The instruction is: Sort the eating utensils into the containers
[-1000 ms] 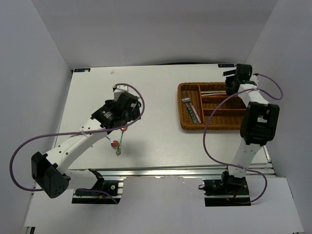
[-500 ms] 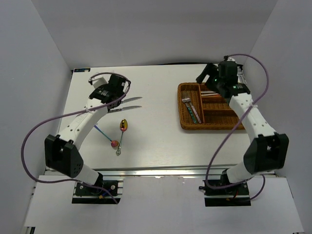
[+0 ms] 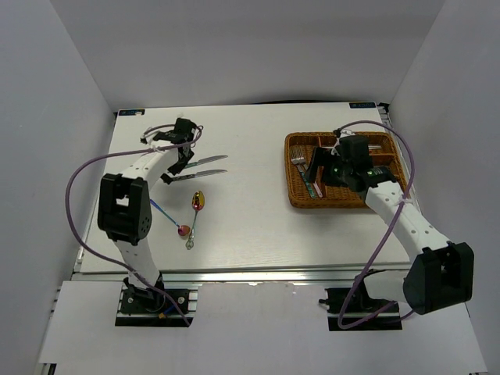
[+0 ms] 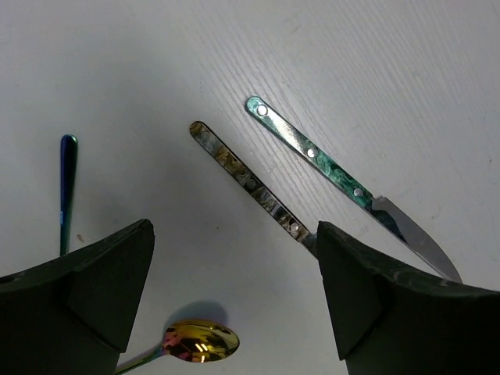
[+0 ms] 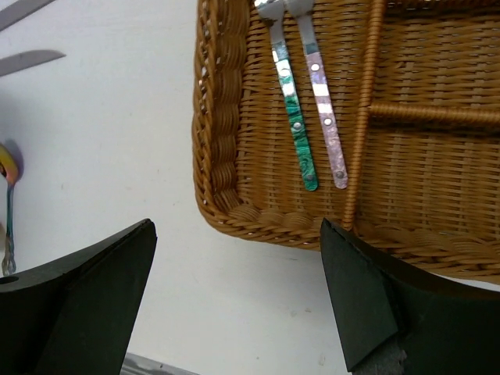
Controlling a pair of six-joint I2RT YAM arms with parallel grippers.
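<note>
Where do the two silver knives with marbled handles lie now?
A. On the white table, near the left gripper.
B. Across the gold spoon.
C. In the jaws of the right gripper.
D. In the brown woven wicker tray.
A: the two silver knives lie side by side on the bare white table, seen between the open fingers of the left gripper, which holds nothing.
</note>
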